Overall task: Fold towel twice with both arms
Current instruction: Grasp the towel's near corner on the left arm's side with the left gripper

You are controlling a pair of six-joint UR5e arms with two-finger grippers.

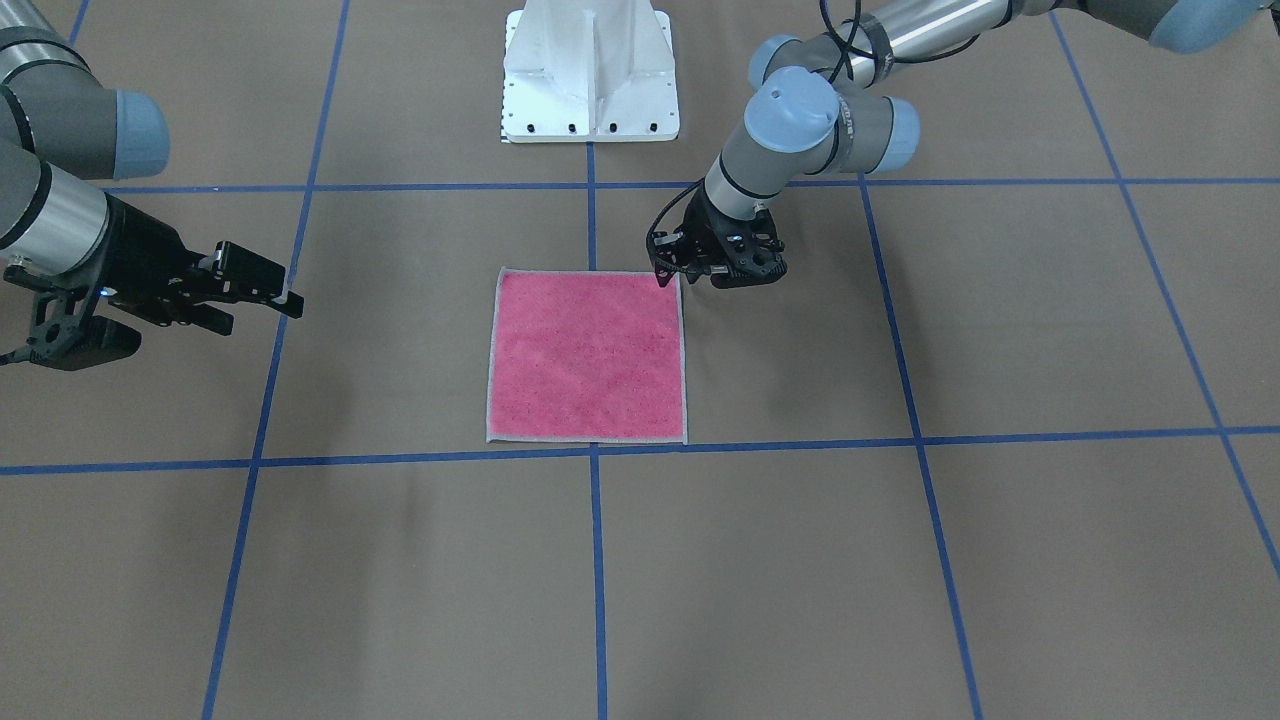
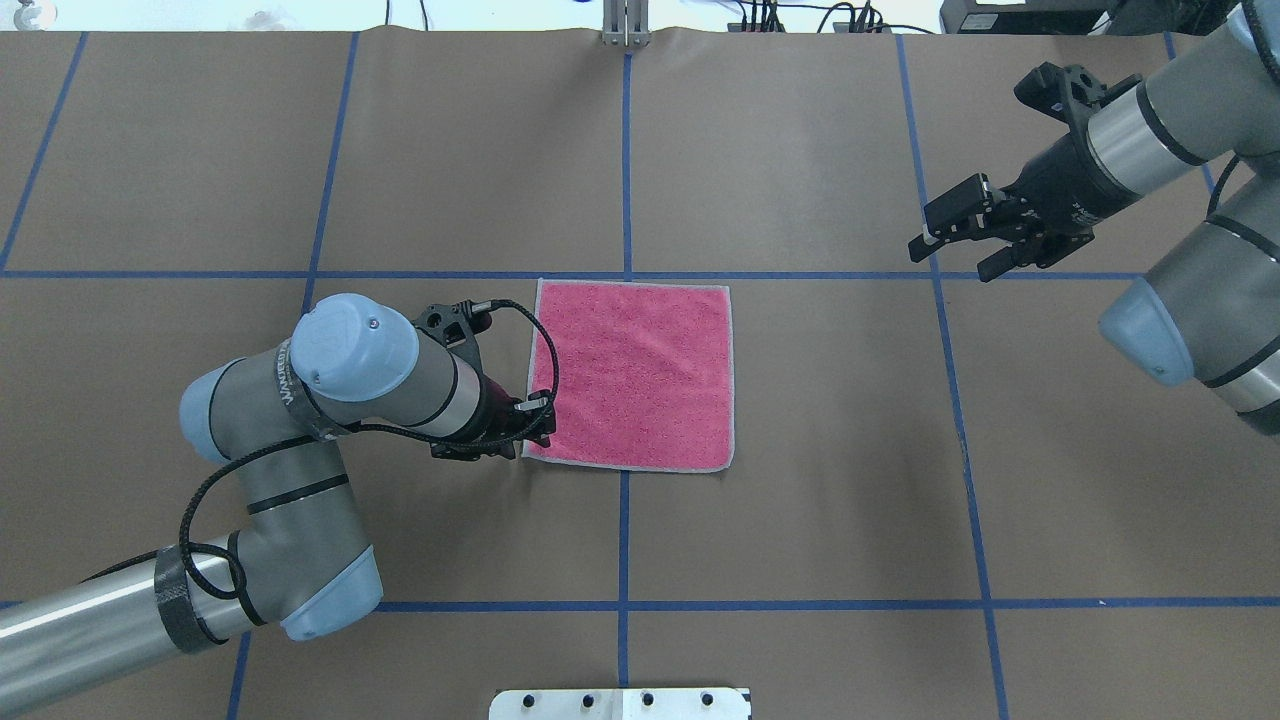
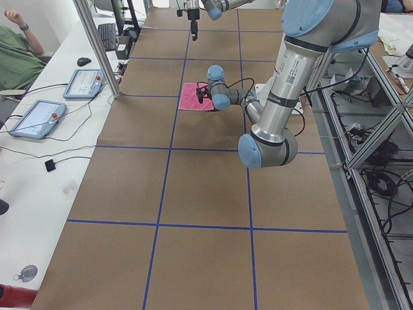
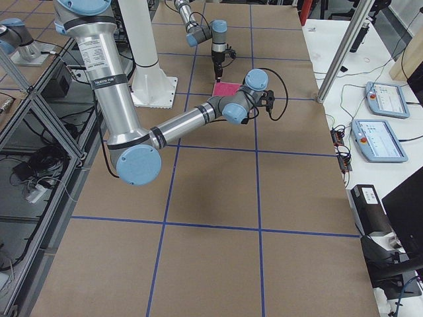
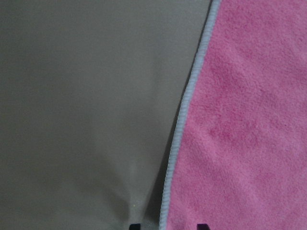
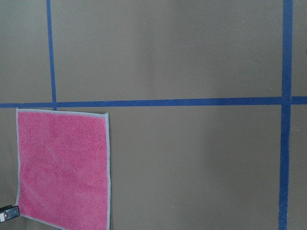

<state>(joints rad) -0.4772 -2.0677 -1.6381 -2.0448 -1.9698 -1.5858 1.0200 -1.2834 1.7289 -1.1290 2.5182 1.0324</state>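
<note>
The towel [image 1: 588,355] lies flat and square on the brown table, pink face up, with its light grey edging [image 5: 184,120] showing all round. My left gripper [image 2: 540,425] is down at the towel's [image 2: 635,375] corner nearest the robot on its left side. In the left wrist view its two fingertips [image 5: 135,225] stand apart astride that edge, partly open and closing. My right gripper [image 2: 950,258] hovers open and empty far off to the right, well clear of the cloth. The right wrist view shows the towel [image 6: 62,167] at its lower left.
Blue tape lines [image 2: 626,150] divide the brown table cover into a grid. The white bolted pedestal base [image 1: 590,75] stands at the robot's side of the table. Beside the table, teach pendants [image 3: 39,119] lie on a white bench where a person [image 3: 13,51] sits.
</note>
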